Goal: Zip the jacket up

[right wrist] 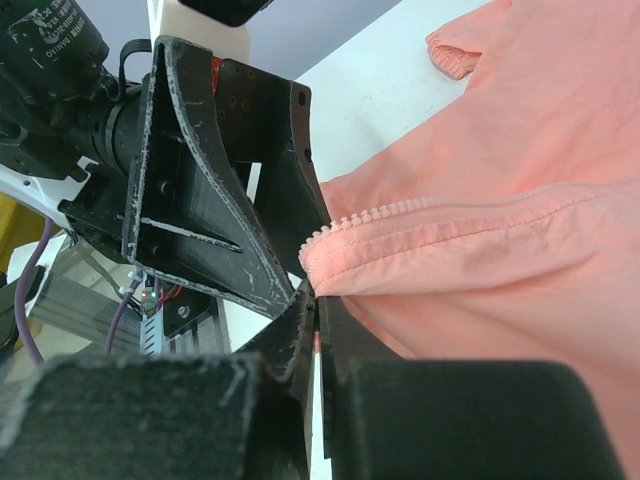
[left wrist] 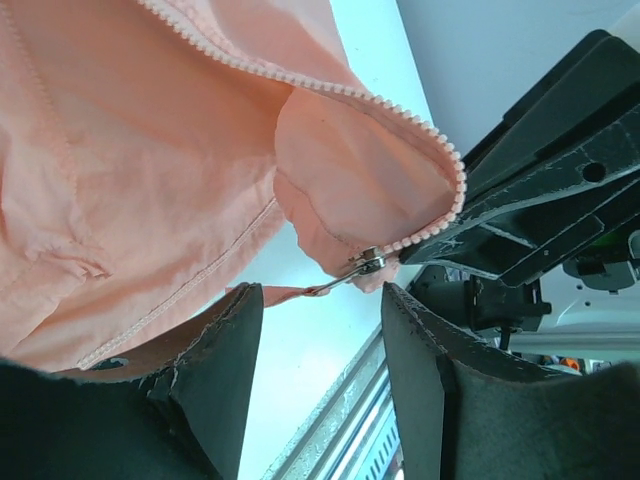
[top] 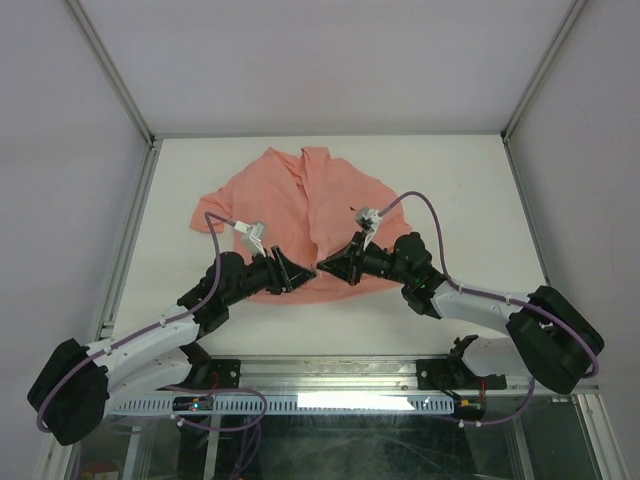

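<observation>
Both at the near hem of the jacket: left hand agape, right hand tight on its zipper edge.

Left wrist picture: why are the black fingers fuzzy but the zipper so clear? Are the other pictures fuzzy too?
Left wrist view: the fingers sit very close to the lens and blur; the zipper pull is in focus. Right wrist view: same, near fingers soft, jacket hem sharp. Top view: sharp all over, one glaring light strip at the bottom.
</observation>
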Tool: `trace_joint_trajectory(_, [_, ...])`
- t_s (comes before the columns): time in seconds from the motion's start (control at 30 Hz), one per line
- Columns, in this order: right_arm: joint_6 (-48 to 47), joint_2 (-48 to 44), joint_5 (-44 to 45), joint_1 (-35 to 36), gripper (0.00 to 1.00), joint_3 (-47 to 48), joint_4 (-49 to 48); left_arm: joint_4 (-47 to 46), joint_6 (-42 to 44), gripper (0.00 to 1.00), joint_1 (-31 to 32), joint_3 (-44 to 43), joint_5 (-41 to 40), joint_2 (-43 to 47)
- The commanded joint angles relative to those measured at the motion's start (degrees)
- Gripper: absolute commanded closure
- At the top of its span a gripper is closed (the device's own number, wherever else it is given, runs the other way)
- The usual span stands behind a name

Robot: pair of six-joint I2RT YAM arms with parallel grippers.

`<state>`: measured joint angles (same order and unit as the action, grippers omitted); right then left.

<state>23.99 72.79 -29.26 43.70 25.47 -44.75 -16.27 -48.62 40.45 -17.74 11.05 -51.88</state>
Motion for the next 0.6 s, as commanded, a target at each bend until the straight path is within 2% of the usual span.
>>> trace_joint_trajectory(0.0, [0.53, -1.93, -0.25, -0.28, 1.00, 0.13, -4.26, -9.10, 2.17, 0.49, -0.07, 0.08, 2.91, -1.30])
trace_joint_trajectory(0.37, [0.97, -2.08, -0.99, -0.51, 1.00, -0.15, -5.28, -17.76, 5.58, 0.61, -0.08, 1.97, 6.11, -5.44])
trace_joint_trajectory(0.57, [0.97, -2.25, -1.03, -0.50, 1.00, -0.25, -5.40, -20.69, 6.50, 0.61, -0.08, 3.42, 6.99, -5.87])
